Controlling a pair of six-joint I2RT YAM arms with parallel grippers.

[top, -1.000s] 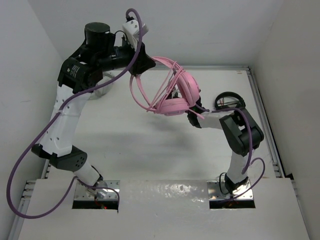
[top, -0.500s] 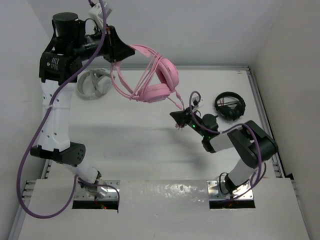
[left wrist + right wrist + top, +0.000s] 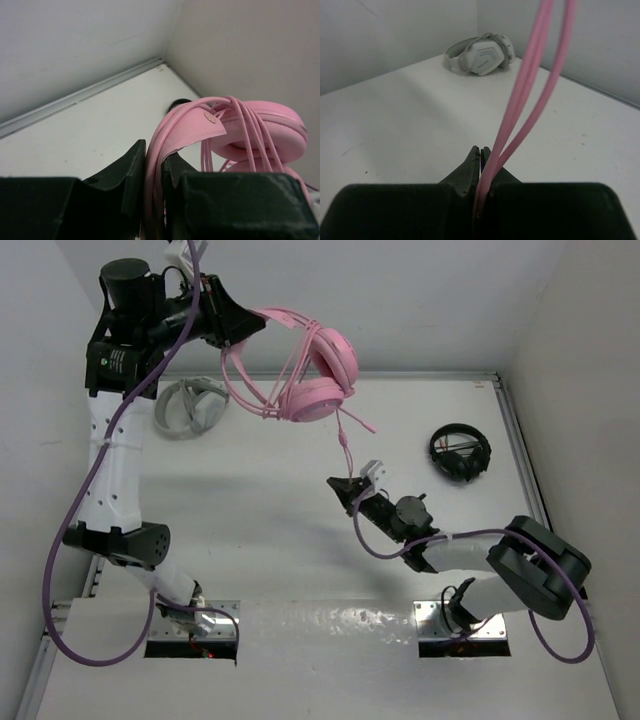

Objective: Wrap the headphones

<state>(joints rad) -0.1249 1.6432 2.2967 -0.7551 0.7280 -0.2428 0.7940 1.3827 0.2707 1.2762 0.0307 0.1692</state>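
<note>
The pink headphones [image 3: 318, 380] hang in the air at the back of the table, their cable wound several times around the headband and earcups. My left gripper [image 3: 252, 328] is shut on the pink headband [image 3: 170, 135], holding them high. A length of pink cable [image 3: 346, 445] runs down from the earcups to my right gripper [image 3: 340, 485], which is shut on it low over the table's middle. In the right wrist view two strands of the cable [image 3: 530, 95] rise from between the closed fingers.
Grey-white headphones [image 3: 188, 407] lie at the back left; they also show in the right wrist view [image 3: 480, 54]. Black headphones [image 3: 460, 452] lie at the right, near the metal rail [image 3: 525, 470]. White walls enclose the table.
My left gripper has lifted the headphones up and left. My right gripper moved toward the front and now holds the cable pulled down.
</note>
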